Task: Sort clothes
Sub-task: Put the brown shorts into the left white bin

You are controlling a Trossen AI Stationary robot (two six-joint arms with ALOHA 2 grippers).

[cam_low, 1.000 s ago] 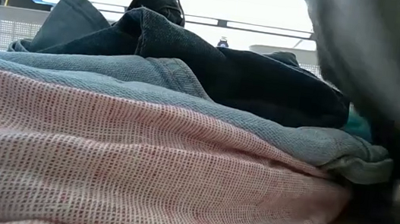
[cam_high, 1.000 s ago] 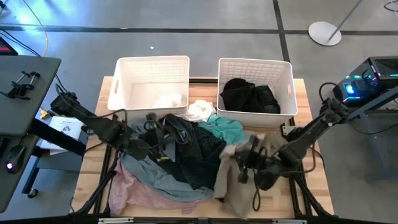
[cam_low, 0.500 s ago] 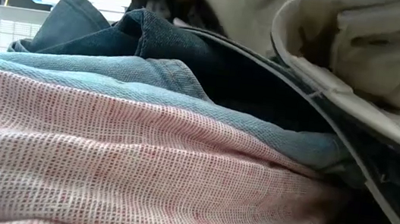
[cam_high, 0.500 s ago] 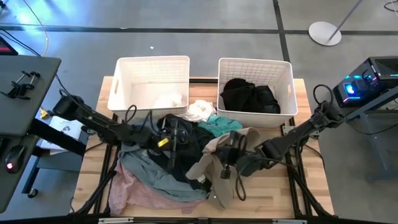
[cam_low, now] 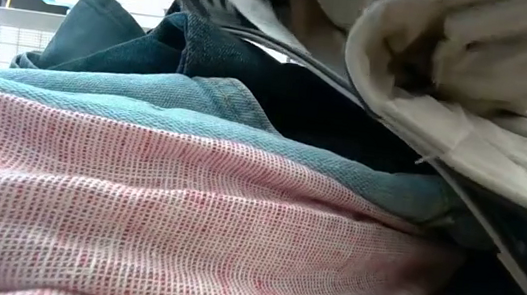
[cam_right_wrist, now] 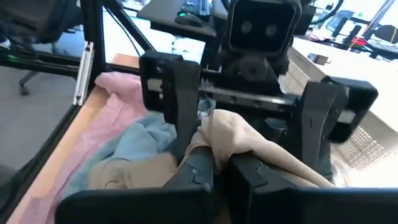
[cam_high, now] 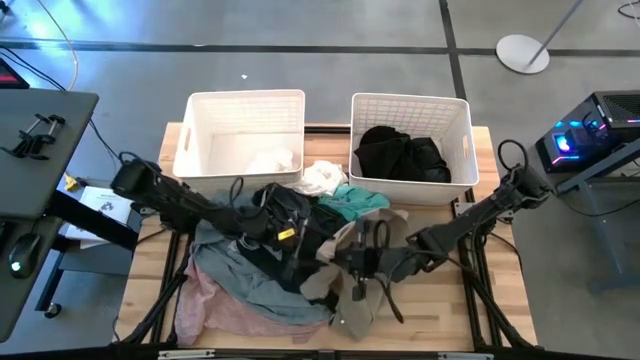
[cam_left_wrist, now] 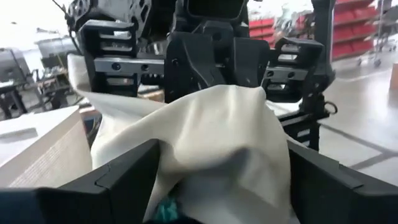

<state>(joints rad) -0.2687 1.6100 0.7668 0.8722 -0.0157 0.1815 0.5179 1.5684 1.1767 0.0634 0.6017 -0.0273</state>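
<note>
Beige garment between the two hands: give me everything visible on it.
The beige soft fabric garment looks like plain, matte cloth, cream to tan, bunched and creased. It is lifted over the front right of the clothes pile, a tail hanging towards the table. The right hand is shut on a fold of it. The left hand faces it with fingers open either side of the bunched cloth. In the low view its rolled edge hangs over the grey-blue denim.

A robotics lab: grey concrete floor (cam_high: 330, 40), red storage racks (cam_left_wrist: 367, 37), office chair (cam_right_wrist: 37, 31), monitor-laden desks (cam_right_wrist: 186, 12).
</note>
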